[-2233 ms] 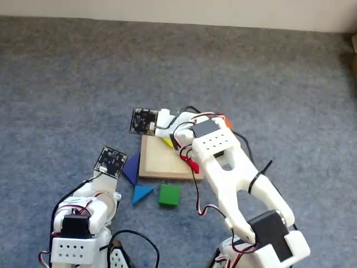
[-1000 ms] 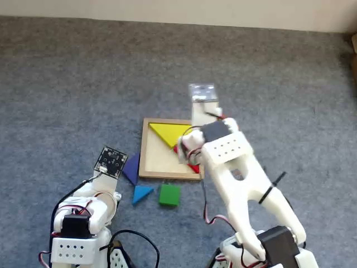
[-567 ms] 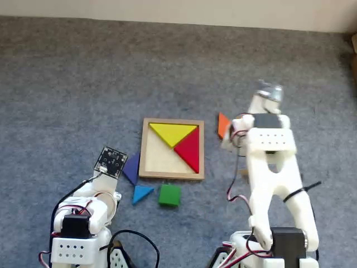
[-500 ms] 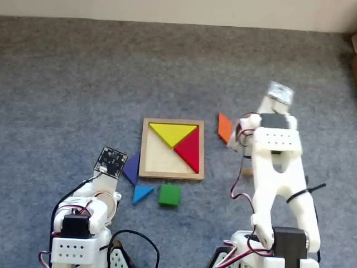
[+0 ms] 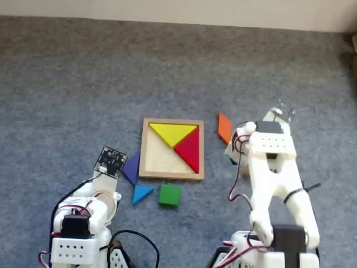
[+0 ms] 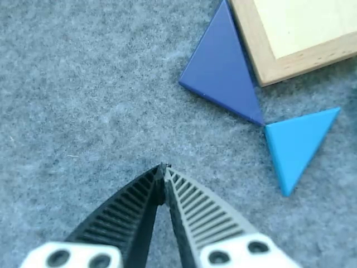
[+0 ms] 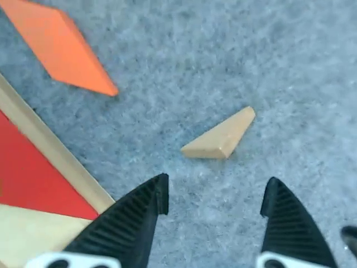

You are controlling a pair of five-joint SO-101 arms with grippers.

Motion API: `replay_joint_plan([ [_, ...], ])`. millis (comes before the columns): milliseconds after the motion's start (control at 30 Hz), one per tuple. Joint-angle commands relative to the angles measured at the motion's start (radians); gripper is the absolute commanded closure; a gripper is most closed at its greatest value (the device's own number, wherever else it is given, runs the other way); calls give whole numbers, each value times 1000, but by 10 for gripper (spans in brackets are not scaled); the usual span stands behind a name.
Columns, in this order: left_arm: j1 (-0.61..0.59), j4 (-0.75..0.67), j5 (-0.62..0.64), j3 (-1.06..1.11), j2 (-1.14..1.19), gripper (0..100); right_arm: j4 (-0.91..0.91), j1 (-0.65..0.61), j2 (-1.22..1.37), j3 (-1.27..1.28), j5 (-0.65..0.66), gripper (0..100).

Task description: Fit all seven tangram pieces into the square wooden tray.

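- Two pieces lie in the tray [image 5: 162,174]: yellow triangle [image 5: 170,133], red triangle [image 5: 189,149].
- Right end effector [image 7: 216,187] released, near tan triangle [image 7: 220,137].
- Left end effector [image 6: 163,167] clenched empty, near dark blue triangle [image 6: 223,72].

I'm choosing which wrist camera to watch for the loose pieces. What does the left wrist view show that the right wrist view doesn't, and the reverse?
Left wrist view: the dark blue triangle and the light blue triangle lying corner to corner, and the left end effector shut over bare carpet. Right wrist view: the orange parallelogram, the tan triangle, the red triangle seated in the tray, and the right end effector open near the tan triangle. Shared: the tray's rim and the carpet.
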Motion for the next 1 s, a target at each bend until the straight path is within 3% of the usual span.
replay_joint_plan([
  [0, -8, 5, -12, 19, -50, 993, -28, -10, 82, -12, -18, 735],
  [967, -8, 5, -12, 19, -50, 993, -134, 65, 148, -68, -89, 759],
])
